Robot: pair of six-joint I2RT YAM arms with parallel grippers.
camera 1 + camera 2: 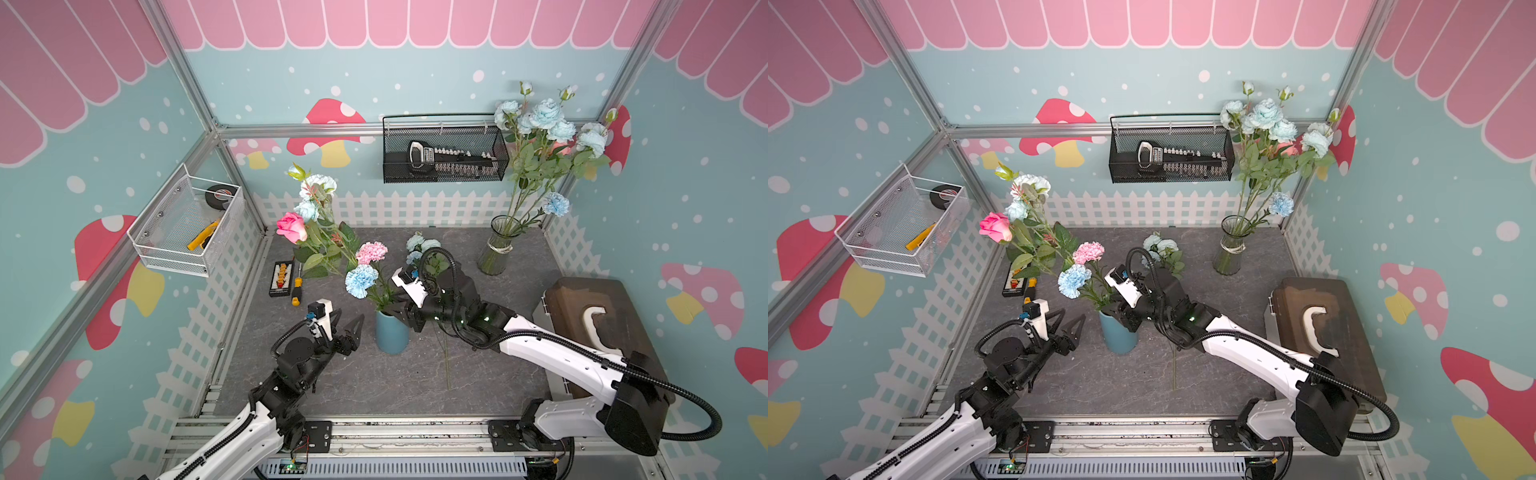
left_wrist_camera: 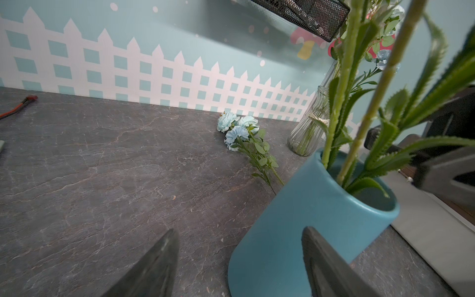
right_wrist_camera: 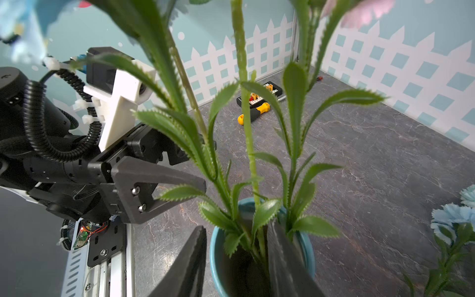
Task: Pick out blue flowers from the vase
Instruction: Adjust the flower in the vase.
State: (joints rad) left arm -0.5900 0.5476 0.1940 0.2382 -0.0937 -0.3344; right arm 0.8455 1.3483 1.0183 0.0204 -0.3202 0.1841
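Note:
A blue vase (image 1: 392, 334) (image 1: 1118, 334) (image 2: 308, 221) stands mid-table. It holds a blue carnation (image 1: 361, 280) (image 1: 1074, 280), pale blue blooms (image 1: 318, 185), a pink carnation (image 1: 371, 252) and a pink rose (image 1: 291, 227). One spray of blue flowers (image 1: 421, 244) (image 2: 237, 127) lies on the table behind it. My right gripper (image 1: 400, 311) (image 3: 237, 226) is open at the vase mouth. One of its fingers is outside the rim and the other is over the opening, with green stems (image 3: 253, 164) between them. My left gripper (image 1: 351, 318) (image 2: 239, 231) is open just left of the vase.
A glass vase (image 1: 496, 249) with more blue flowers stands at the back right. A brown box (image 1: 598, 316) sits at the right. A screwdriver (image 1: 296, 291) and bit case (image 1: 281, 277) lie at the left. A black mesh basket (image 1: 444, 153) and a white wire basket (image 1: 187, 224) hang on the walls.

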